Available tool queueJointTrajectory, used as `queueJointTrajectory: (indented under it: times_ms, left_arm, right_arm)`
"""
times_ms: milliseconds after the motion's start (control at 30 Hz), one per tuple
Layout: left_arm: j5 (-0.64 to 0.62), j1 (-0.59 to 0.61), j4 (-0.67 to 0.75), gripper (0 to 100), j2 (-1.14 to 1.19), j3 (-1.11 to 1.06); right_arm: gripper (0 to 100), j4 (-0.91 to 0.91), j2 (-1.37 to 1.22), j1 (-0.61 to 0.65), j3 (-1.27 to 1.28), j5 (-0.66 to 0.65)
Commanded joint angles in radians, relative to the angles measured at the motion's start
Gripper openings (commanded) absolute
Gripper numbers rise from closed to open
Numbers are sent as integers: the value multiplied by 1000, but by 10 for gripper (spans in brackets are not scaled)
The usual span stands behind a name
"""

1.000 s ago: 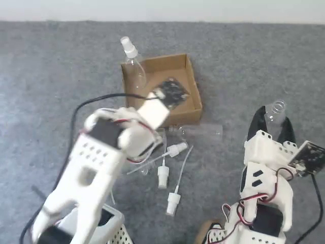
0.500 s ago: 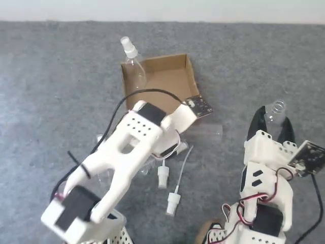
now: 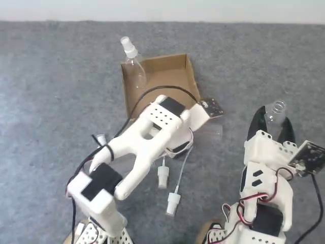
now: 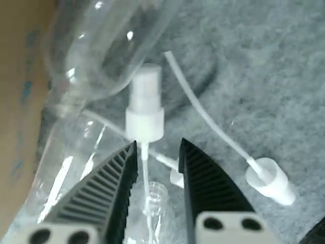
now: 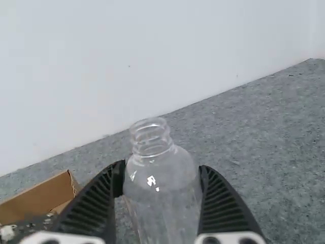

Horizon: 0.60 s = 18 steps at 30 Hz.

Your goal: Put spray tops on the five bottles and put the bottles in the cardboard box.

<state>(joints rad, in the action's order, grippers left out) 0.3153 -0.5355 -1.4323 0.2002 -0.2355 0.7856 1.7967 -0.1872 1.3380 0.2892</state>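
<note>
beside cardboard box (image 3: 165,76) edge, left jaws parted over spray top (image 4: 144,114); right jaws clamp bottle (image 5: 157,173)

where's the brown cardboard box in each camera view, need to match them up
High view: brown cardboard box, open, upper middle, a spray-topped bottle at its corner.
Left wrist view: its brown wall beside the lying clear plastic bottle.
Right wrist view: its corner behind the held capless clear bottle.
Shared landmark: grey carpet.
</note>
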Motion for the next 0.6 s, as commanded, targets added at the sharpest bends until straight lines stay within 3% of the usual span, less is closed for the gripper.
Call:
queueJointTrajectory:
  times_ms: [0, 567]
  left_arm:
    - [11, -17, 21, 122, 31, 71]
    - [11, -9, 21, 122, 233, 196]
  right_arm:
    - [34, -24, 13, -13, -12, 8]
    - [34, -24, 13, -7, -12, 5]
